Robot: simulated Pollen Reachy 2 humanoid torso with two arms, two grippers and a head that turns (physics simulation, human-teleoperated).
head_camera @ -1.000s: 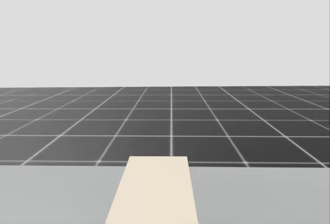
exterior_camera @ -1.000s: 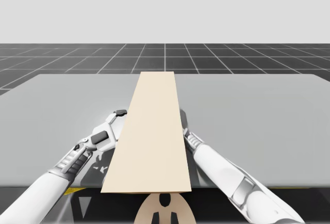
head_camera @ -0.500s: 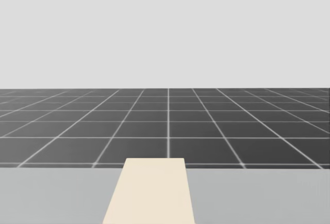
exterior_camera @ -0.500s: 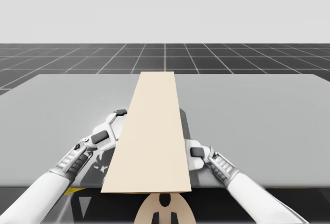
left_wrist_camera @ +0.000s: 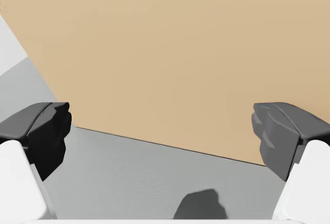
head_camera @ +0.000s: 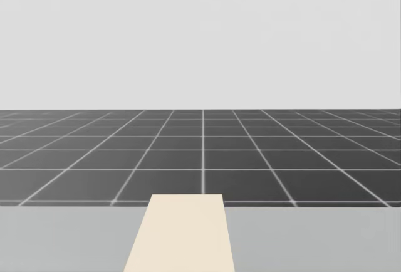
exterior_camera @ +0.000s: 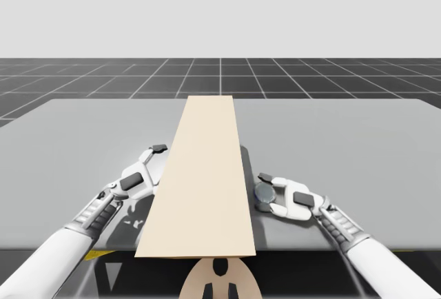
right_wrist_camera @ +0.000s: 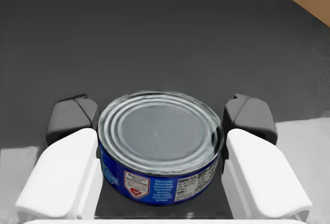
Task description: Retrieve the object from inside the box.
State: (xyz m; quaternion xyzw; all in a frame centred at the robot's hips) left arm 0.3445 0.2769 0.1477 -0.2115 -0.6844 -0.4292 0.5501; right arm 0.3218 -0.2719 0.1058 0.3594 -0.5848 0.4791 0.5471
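Flat blue can [exterior_camera: 264,193]: lower right of centre, clamped in my right gripper [right_wrist_camera: 161,115] beside tan box [exterior_camera: 203,175]; left gripper [left_wrist_camera: 165,131] wide.

Blue can [right_wrist_camera: 160,149] — beige box [exterior_camera: 203,175]

Illegible print on blue can [right_wrist_camera: 161,154]

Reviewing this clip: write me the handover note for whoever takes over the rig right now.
Left gripper: open, holding nothing, facing the left wall of the tan box.
Right gripper: shut on the flat blue can, just off the box's right side, over the table.
Done: can grasped and outside the box's top outline in the high view.
Left: carry it well clear of the box. I cannot tell whether it is lifted.
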